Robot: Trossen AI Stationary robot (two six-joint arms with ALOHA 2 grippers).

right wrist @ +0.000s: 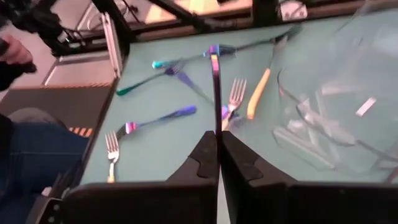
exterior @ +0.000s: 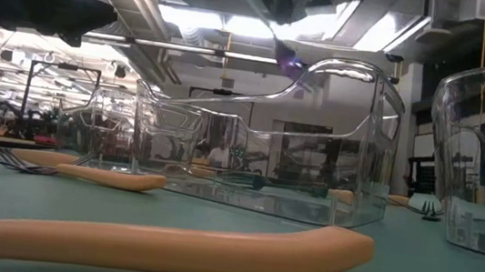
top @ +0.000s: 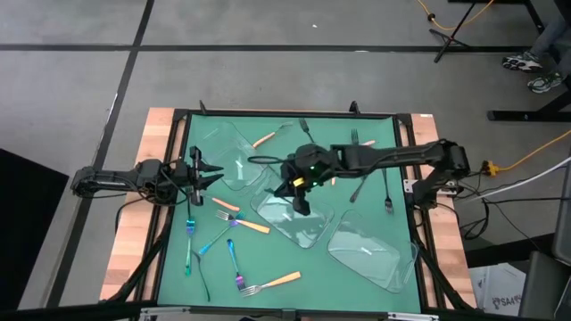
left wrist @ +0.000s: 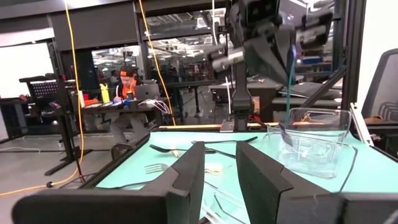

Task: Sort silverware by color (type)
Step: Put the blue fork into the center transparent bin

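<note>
Sorting barely begun | iridescent utensil (right wrist: 214, 87) pinched by right gripper (right wrist: 218, 144) over middle tray (top: 308, 234) | left gripper (top: 207, 174) parted, empty | most silverware loose

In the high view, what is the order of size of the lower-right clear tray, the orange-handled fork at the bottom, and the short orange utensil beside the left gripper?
1. lower-right clear tray
2. orange-handled fork
3. short orange utensil
No ties; each is clearly smaller than the one before.
</note>
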